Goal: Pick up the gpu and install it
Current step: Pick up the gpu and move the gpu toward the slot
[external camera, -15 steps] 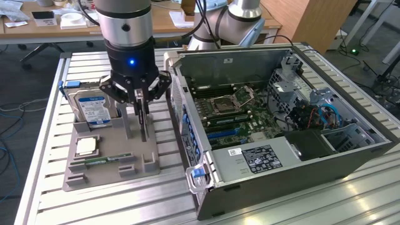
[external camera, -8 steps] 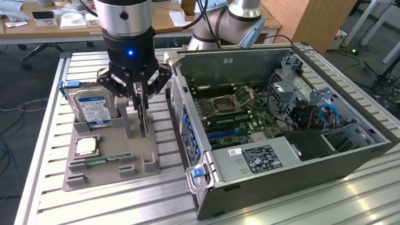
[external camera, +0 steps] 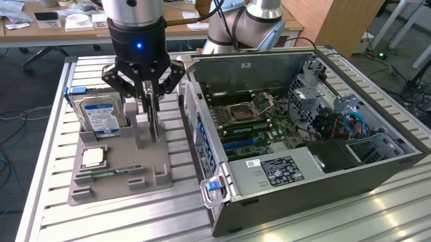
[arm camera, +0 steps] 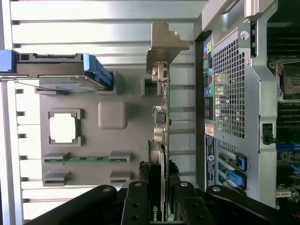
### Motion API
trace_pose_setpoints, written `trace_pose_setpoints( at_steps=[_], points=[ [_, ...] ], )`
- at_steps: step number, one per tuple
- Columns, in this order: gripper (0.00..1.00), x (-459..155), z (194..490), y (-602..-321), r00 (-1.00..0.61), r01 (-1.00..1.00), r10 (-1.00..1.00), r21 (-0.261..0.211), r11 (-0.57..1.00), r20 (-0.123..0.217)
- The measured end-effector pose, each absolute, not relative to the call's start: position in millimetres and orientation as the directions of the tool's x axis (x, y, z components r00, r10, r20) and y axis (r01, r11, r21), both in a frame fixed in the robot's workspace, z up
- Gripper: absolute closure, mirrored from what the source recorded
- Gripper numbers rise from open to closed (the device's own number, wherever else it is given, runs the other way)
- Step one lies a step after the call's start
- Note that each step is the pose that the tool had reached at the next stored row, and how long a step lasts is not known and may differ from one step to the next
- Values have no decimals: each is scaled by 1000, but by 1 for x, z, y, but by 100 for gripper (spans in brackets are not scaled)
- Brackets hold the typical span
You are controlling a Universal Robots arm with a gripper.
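Note:
The gpu (external camera: pixel 156 125) is a thin dark card held on edge above the grey holder tray (external camera: pixel 114 185), beside the open computer case (external camera: pixel 377 166). My gripper (external camera: pixel 151 108) hangs straight down over it, one finger on each side, shut on the card's upper edge. In the wrist view the black fingers (arm camera: pixel 139 199) press both faces of the gpu (arm camera: pixel 161 117), and its silvery bracket (arm camera: pixel 164 44) points away from me. The card's lower edge is lifted clear of the tray.
On the same tray (arm camera: pixel 126 140) are a hard drive (external camera: pixel 101 117) with a blue-white label, a square processor (external camera: pixel 93 157) and a green memory stick (external camera: pixel 108 173). The case's motherboard (external camera: pixel 246 118) lies exposed, with blue slots (external camera: pixel 239 144) near its front. Slatted metal table (external camera: pixel 135 222) beneath.

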State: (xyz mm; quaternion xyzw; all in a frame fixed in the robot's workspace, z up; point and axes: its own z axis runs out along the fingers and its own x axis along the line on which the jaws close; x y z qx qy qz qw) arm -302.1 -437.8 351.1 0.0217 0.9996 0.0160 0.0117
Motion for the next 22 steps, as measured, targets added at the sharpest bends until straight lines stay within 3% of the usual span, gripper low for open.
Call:
trace_pose_setpoints(
  at_steps=[22],
  points=[
    [74, -302, 407, -438, -999, 43, 44, 32, 999, -23]
  ],
)
